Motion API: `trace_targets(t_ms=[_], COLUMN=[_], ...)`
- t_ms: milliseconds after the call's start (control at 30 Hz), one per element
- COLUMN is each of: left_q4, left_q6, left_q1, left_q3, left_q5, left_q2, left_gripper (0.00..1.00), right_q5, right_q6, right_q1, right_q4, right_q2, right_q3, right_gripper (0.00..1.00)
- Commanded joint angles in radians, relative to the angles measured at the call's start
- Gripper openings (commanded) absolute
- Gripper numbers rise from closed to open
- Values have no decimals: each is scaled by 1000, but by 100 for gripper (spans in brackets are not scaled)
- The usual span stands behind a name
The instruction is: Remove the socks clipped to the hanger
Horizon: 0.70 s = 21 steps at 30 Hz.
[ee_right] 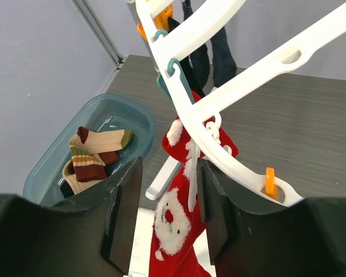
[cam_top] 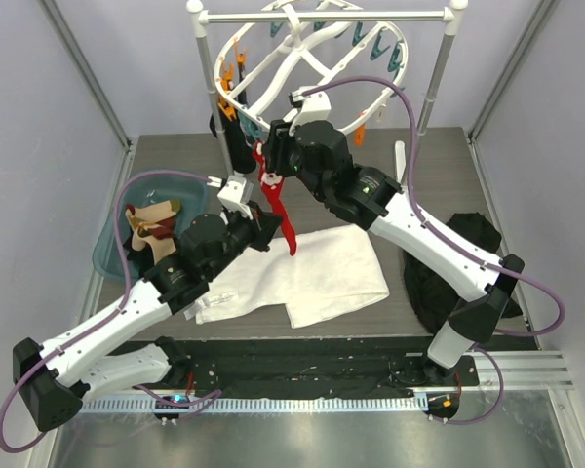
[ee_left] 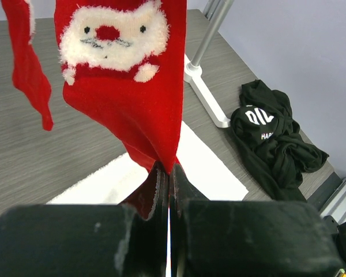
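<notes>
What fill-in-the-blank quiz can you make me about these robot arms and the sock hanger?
1. The left gripper is shut on the middle of a red sock showing a ____ face.
2. The right gripper holds its jaws ____ at the white hanger.
3. Tan striped socks lie in the teal tub on the ____ arm's side.
4. The crumpled garment with white lettering is ____ in colour.
Missing words: Santa; open; left; black.

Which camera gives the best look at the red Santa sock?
The left wrist view: the Santa sock fills the frame, face clear, its middle pinched in the left claw. The right wrist view shows it from above, partly behind the hanger. The top external view shows a thin red strip.
</notes>
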Motion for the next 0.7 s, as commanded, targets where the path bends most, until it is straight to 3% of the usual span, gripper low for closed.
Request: trace_targets(t_ms=[0, 500, 667], left_q4=[21, 24, 25], left_q6=[12, -13, -16], left_q1=[-5, -5, -5], left_q3=[12, 24, 19], left_q5=[-18, 7, 11], left_q2=[-10, 11, 6], left_gripper=[0, 0, 0], right_q5=[77, 135, 169], right_q6=[11, 13, 23], right_q1=[5, 7, 8], right_q4=[-12, -48, -52], right_q2=[-24, -82, -77], right_q3=[50, 4, 1], right_gripper=[50, 51, 58])
